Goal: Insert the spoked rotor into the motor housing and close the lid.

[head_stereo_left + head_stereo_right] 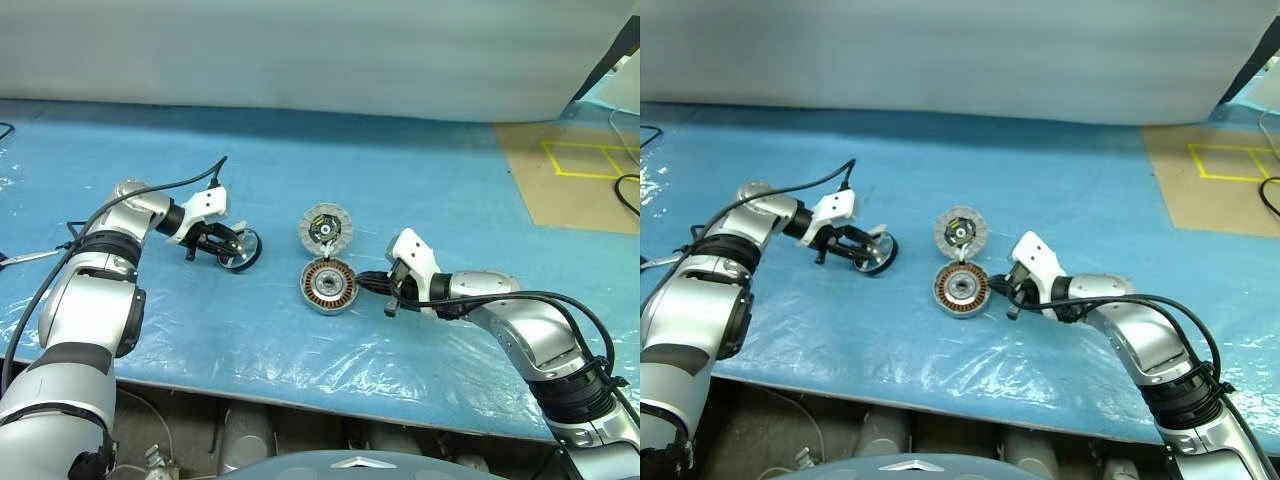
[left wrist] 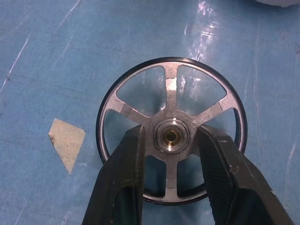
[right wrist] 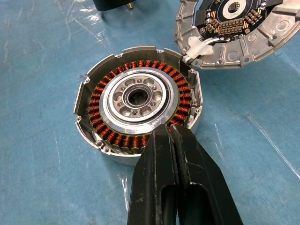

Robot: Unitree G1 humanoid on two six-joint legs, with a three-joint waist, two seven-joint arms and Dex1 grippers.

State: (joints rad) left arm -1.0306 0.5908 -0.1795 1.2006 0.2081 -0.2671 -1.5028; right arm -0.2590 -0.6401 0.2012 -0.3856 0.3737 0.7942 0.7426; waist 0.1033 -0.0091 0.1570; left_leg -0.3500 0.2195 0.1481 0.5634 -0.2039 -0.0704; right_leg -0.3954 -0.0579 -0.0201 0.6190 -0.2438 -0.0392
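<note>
Covering the worktop (image 1: 300, 340) is a wrinkled, glossy blue plastic sheet w/ light glare patches; behind it hangs a pale grey-white backdrop, and off to the right a tan floor (image 1: 560, 190) shows yellow tape lines.

Left claw (image 2: 171, 140) holds the small flat black-rimmed wheel w/ silvery spokes, i.e. the spoked rotor (image 1: 241, 249), above the sheet at the left, well apart from the other parts. Both black fingers (image 2: 123, 187) pass through the gaps between spokes, one each side of the silvery hub, right up against it; jaws partly closed, gripping it. A small pale scrap of tape (image 2: 66, 140) is stuck on the sheet near the rotor.

Mid-worktop sits the round squat grey metal motor housing (image 1: 329, 287), copper-brown windings ringing a silvery hub, open top. Just behind it, touching its rim, lies the round grey lid (image 1: 327, 228), inner face up w/ a dark circuit centre.

Right claw (image 3: 172, 133) has fingers pressed together, empty, tips at the housing's near rim, over the windings.
</note>
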